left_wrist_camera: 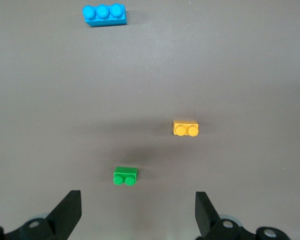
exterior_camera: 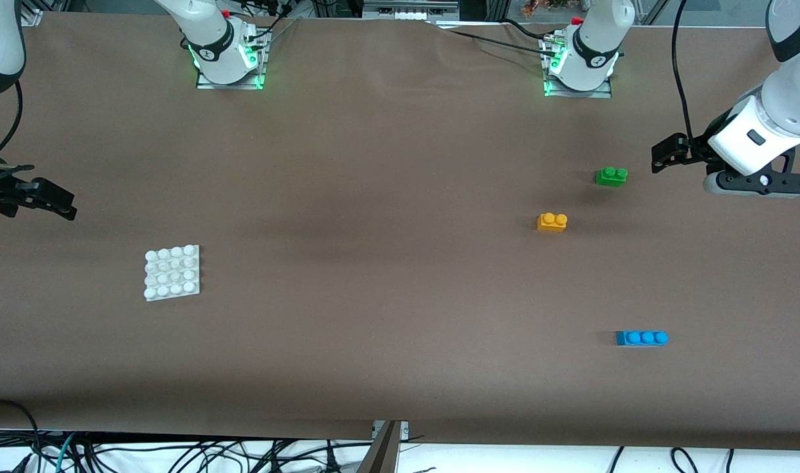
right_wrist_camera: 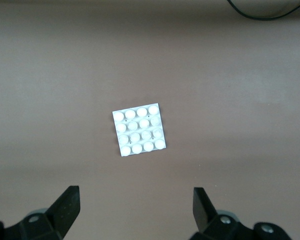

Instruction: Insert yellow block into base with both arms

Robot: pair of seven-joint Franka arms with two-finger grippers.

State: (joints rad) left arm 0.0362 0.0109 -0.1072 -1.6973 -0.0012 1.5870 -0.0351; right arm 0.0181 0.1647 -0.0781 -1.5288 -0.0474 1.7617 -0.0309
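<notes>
On the brown worktop (exterior_camera: 373, 197) we see the yellow block (exterior_camera: 551, 222) resting studs-up toward the left arm's end, touching nothing. Near it, a little farther from the front camera and closer to that end of the worktop, sits a green brick (exterior_camera: 611, 176); a blue brick (exterior_camera: 641, 337) lies well apart from both, nearer to the front camera. We find the base (exterior_camera: 171, 272) lying flat toward the right arm's end, well apart from all three bricks, its studs bare.

Our left gripper (exterior_camera: 666, 156) hangs in the air over the worktop's edge at the left arm's end, beside the green brick, holding nothing. In the left wrist view its jaws stand released and wide, with the green brick (left_wrist_camera: 125, 175), the yellow block (left_wrist_camera: 185, 128) and the blue brick (left_wrist_camera: 104, 14) all in sight on the worktop.

Our right gripper (exterior_camera: 51, 200) hangs over the right arm's end of the worktop, also holding nothing. In the right wrist view its jaws are likewise spread wide, and the base (right_wrist_camera: 139, 129) lies on the worktop.
</notes>
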